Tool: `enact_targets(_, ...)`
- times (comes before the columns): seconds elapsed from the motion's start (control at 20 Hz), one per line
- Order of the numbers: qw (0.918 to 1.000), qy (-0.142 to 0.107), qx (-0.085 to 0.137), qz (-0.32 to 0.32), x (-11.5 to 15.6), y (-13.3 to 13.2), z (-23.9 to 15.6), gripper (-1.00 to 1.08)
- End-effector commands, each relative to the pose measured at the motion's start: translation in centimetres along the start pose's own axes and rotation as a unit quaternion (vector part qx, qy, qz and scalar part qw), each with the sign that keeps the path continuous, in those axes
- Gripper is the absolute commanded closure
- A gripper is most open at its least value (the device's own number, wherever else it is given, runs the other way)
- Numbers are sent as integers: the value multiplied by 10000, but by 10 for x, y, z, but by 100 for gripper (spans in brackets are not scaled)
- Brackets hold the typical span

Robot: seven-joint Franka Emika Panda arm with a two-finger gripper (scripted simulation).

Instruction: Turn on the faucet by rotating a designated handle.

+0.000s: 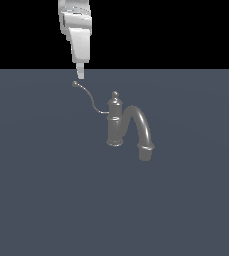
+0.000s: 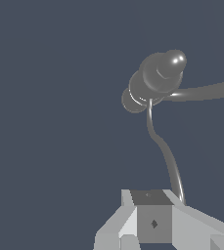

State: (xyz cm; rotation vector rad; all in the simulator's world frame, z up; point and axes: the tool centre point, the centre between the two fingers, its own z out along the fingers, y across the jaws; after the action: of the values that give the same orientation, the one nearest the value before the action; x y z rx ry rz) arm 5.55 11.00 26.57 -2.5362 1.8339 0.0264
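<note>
Hovering: one gripper (image 1: 79, 76) above handle (image 1: 90, 98) tip; jaws clenched empty | one faucet (image 1: 115, 122)

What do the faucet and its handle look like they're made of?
Both look like metal, though this is a render. The faucet is grey with soft glossy highlights along its arched spout. The handle is a thin wire-like lever in the same grey sheen, ending in a small ball.

We see sim scene, no real room: flat slate-blue surface (image 1: 46, 200), featureless, w/ pure black backdrop above. Grey untextured faucet (image 1: 117, 125) stands alone on it, no sink or wall; plain rendered shading throughout.
</note>
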Motion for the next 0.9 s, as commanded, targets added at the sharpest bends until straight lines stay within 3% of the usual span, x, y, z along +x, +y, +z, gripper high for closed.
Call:
enact_targets(0.0, 9998, 41, 4, 169, -2, -6, 10, 108)
enact_targets(0.6, 9991, 103, 6, 404, -5, -15, 24, 108)
enact_targets(0.85, 9992, 102, 3, 398, -6, -4, 25, 108)
